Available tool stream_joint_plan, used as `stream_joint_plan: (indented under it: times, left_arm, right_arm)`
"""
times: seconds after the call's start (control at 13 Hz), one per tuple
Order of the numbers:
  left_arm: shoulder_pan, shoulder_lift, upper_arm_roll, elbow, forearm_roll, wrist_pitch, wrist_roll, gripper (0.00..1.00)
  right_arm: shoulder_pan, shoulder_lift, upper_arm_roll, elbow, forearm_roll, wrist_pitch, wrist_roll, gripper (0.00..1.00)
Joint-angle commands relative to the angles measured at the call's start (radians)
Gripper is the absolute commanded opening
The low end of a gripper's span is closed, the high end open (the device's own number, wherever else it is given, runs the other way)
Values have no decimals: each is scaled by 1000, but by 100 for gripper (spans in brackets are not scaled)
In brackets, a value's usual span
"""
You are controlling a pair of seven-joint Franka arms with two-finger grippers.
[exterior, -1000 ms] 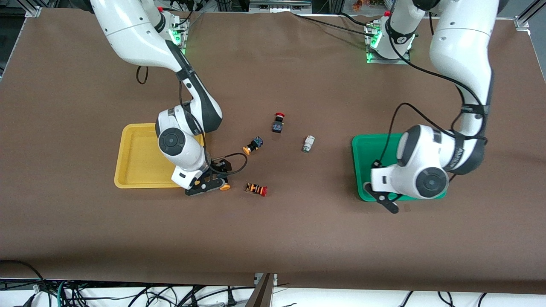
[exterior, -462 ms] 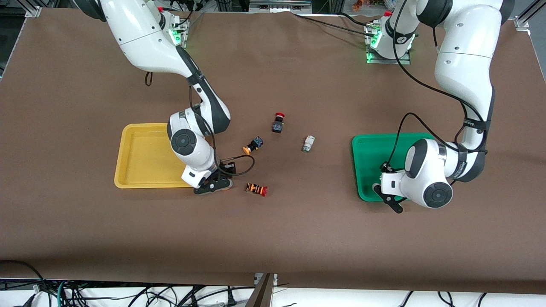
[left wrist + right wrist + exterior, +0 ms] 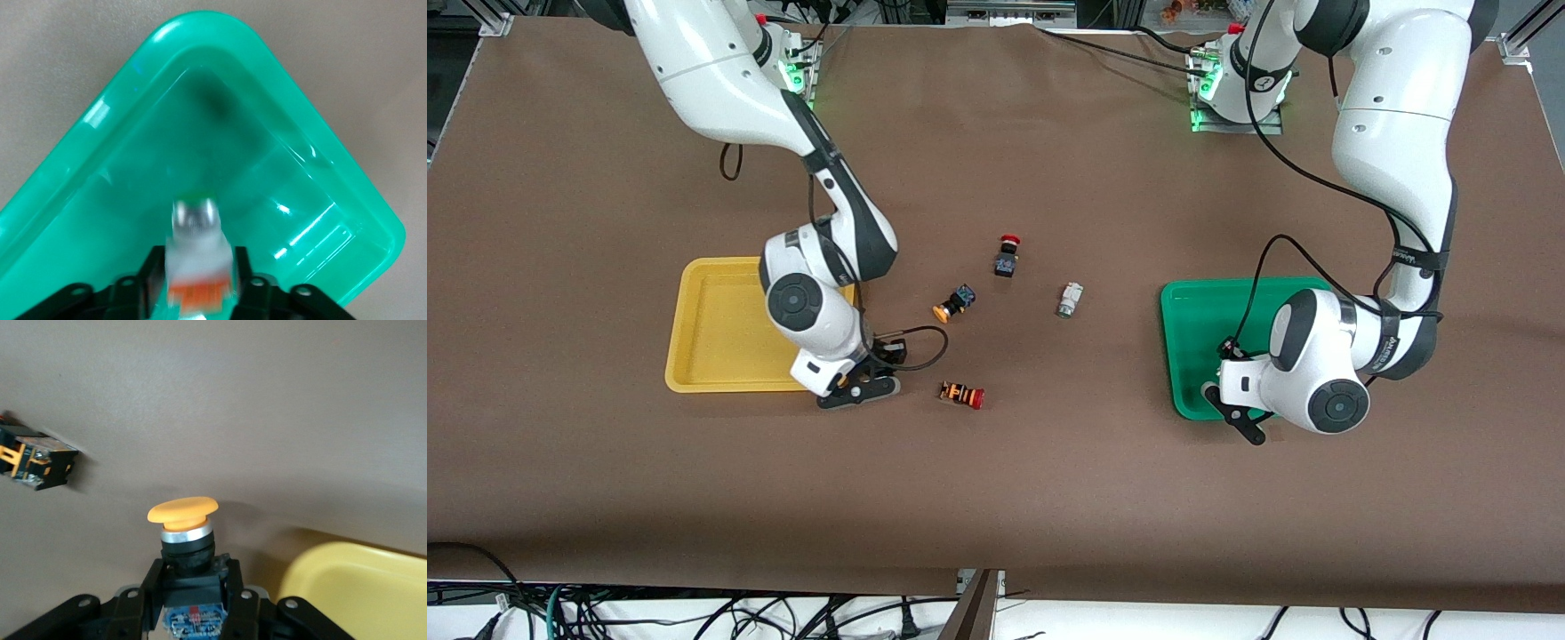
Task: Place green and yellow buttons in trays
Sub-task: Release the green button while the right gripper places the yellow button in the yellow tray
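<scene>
Your right gripper (image 3: 860, 388) hangs just beside the yellow tray (image 3: 711, 356), jaws clamped on a yellow button (image 3: 183, 520). Your left gripper (image 3: 1232, 413) is over the green tray (image 3: 320, 193), jaws clamped on a green button (image 3: 195, 240).

The whole table (image 3: 996, 498) is seen from high across it in the front view, robot bases at the frame's top. The green tray (image 3: 220, 100) is viewed closely from the left wrist, the yellow tray (image 3: 360, 593) from the right; both trays are shared with the front view.
</scene>
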Motion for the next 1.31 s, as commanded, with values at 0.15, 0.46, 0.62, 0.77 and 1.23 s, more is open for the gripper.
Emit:
stream_joint_plan:
  times: [0.15,0.46,0.62,0.77,1.23]
  left_arm:
    - [-4,-57,-12,-4,-2,-22,12,100]
    - [-140,-111,-43,-4,-5,-112,-223,100]
    - [-237,-105,-53,-7,-14,-112,-500,100]
    - [-318,-90,-53,-21,-20,-68,-693,100]
    - [-478,-85,-56,-268,-37,325,-1096,100]
  right_arm:
    - [-95,-126,-72,-97,10,-142,-283,19]
    - [-97,-199,-138,-310,12,-37,-329,21]
    - [-106,-189,-152,-354,12,39,-368,34]
    - [-121,-187,-152,-357,13,42,-372,82]
    - [-104,-215,-46,-253,13,-85,-27,99]
